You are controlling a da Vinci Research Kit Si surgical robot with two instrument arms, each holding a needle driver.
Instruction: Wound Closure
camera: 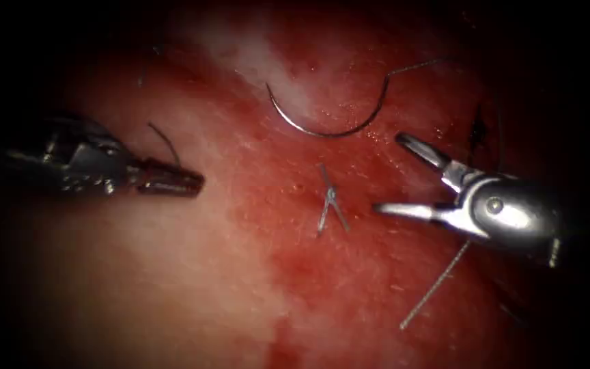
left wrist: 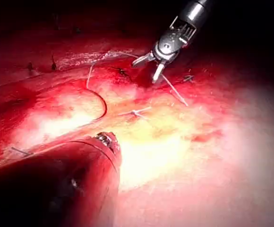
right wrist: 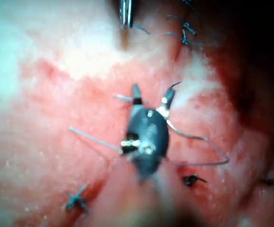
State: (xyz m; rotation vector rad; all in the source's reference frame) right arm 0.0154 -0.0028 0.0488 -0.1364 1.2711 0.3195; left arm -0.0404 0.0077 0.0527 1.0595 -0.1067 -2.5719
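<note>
On tissue (camera: pixel 172 273), upper centre in endoscope view: curved needle (camera: pixel 322 130), lying flat, free of both tools, not driven in, thread (camera: pixel 414 66) trailing from its right end. Just below needle: knotted stitch (camera: pixel 330 200) with cut ends. Right of stitch: right tool (camera: pixel 404 178), fingers spread wide apart, holding nothing. Below right tool: loose thread piece (camera: pixel 435 285) lying on tissue. Well left of stitch: left tool (camera: pixel 172 179), fingers together, nothing seen between them; short dark thread end (camera: pixel 165 141) just above it.
</note>
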